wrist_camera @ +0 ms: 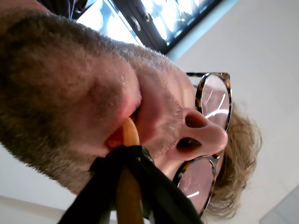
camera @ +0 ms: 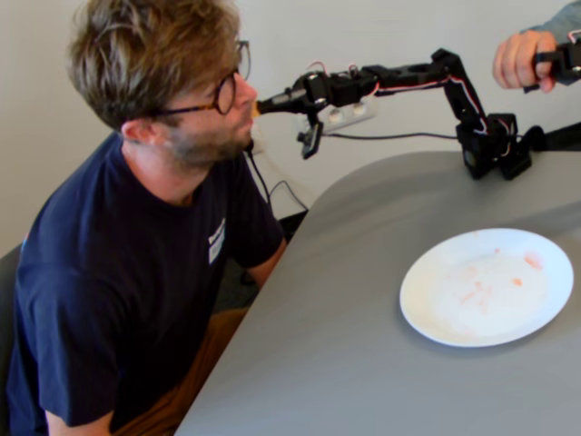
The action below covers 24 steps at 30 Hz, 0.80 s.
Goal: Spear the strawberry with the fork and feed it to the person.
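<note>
Wooden fork (wrist_camera: 129, 140) | clamped in jaws (wrist_camera: 125, 156) | tip past jaws, between person's (camera: 136, 227) lips | strawberry unseen

Navy T-shirt (camera: 118, 272), tortoiseshell glasses (wrist_camera: 212, 135), white plate (camera: 427, 309) with reddish smears, grey table (camera: 345, 363), black tool (wrist_camera: 128, 161), tan fork (wrist_camera: 130, 133).

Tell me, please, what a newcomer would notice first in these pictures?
In the fixed view, the arm stretches from the table's far edge to the man's mouth, the gripper holding a fork whose tip is between his lips in the wrist view. The white plate at right holds only red smears. A hand grips something at the top right corner.
</note>
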### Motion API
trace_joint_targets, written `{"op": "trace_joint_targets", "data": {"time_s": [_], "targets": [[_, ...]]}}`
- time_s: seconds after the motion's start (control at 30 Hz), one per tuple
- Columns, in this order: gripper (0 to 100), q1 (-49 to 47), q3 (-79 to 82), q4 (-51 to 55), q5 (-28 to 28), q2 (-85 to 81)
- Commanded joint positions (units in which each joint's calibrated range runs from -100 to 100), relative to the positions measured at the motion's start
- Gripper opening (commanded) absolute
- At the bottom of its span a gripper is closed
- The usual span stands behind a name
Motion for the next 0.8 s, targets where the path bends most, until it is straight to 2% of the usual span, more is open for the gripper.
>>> {"op": "trace_joint_targets", "data": {"time_s": [0.0,0.33,0.43,0.63,0.67,0.77], "targets": [[1,3.4,0.3,-1.0,-0.1,1.4],[1,1.1,2.1,0.6,-0.8,-2.8],[1,-1.8,5.3,11.2,-3.9,-12.5],[1,-5.1,5.8,24.9,-7.3,-23.6],[1,-7.8,5.8,33.8,-8.8,-29.5],[1,-13.6,5.8,45.8,-10.4,-37.7]]}}
